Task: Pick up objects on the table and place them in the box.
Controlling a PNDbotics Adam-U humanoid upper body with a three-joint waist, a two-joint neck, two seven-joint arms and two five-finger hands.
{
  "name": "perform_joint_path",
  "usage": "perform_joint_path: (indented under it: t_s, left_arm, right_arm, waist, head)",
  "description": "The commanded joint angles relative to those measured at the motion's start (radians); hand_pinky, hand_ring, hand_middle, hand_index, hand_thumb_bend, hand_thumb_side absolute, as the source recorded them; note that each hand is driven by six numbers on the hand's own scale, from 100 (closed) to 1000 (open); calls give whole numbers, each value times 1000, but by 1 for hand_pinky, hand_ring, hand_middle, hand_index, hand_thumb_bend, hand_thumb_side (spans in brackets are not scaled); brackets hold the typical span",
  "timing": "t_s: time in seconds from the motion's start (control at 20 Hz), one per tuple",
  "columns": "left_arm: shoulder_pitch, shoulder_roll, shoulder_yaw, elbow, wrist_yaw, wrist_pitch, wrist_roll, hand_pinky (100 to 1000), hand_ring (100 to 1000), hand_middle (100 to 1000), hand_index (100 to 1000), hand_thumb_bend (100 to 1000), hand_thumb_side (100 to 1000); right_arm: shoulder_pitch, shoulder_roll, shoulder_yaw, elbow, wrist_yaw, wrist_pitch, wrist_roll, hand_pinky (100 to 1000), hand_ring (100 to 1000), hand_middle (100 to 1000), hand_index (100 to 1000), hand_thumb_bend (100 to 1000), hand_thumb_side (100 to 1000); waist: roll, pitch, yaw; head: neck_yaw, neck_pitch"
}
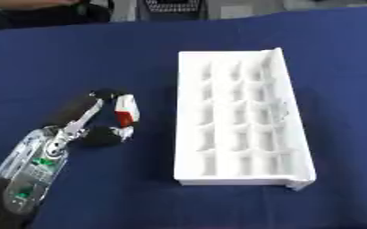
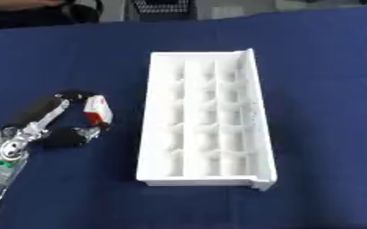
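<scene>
Pinching a small red and white object (image 1: pixel 125 111) between fingers and thumb, my left hand (image 1: pixel 100 120) sits left of the white box (image 1: pixel 241 176), well apart from its near wall. I worry the object could slip mid-carry, or clip the box's rim and miss a compartment. Only the fingertips of my right hand are visible, at the right edge.

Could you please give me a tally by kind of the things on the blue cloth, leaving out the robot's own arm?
White box with compartments: 1
Small red and white object, pinched in the left hand: 1
Total: 2
</scene>
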Motion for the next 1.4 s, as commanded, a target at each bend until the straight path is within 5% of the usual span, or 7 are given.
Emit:
perform_joint_path:
  t_s: [0.05,1.0,1.15,1.25,1.35,1.4]
  left_arm:
    - [-5,16,-4,7,5,0,2,957,889,882,920,523,546]
    - [-2,17,30,-96,-27,12,14,956,889,882,948,557,556]
    - [-3,15,34,-89,-18,15,20,956,889,882,956,614,550]
    - [-5,14,35,-83,-15,16,22,954,888,883,972,728,555]
    - [-7,14,37,-77,-19,17,24,952,887,885,993,957,595]
    - [-8,13,39,-72,-24,18,25,951,887,886,993,960,602]
  right_arm:
    - [-6,-14,-1,-21,-5,-1,2,613,665,713,813,100,990]
    - [-7,-14,-2,-21,-4,0,1,614,665,712,813,100,990]
    - [-7,-14,-2,-21,-4,1,2,614,665,712,813,100,990]
    - [-7,-14,-2,-21,-4,1,2,614,665,712,813,100,990]
    - [-7,-14,-2,-21,-3,1,2,614,665,713,813,100,990]
    - [-7,-14,-2,-21,-3,1,2,614,665,712,813,100,990]
  waist:
    - [-3,-12,-3]
    - [-3,-13,-1]
    - [-3,-13,-1]
    - [-3,-13,-1]
    - [-3,-12,-1]
    - [-3,-12,-1]
  head:
    - [2,-10]
    - [-1,-13]
    - [-1,-14]
    - [-2,-13]
    - [-1,-13]
    - [-1,-13]
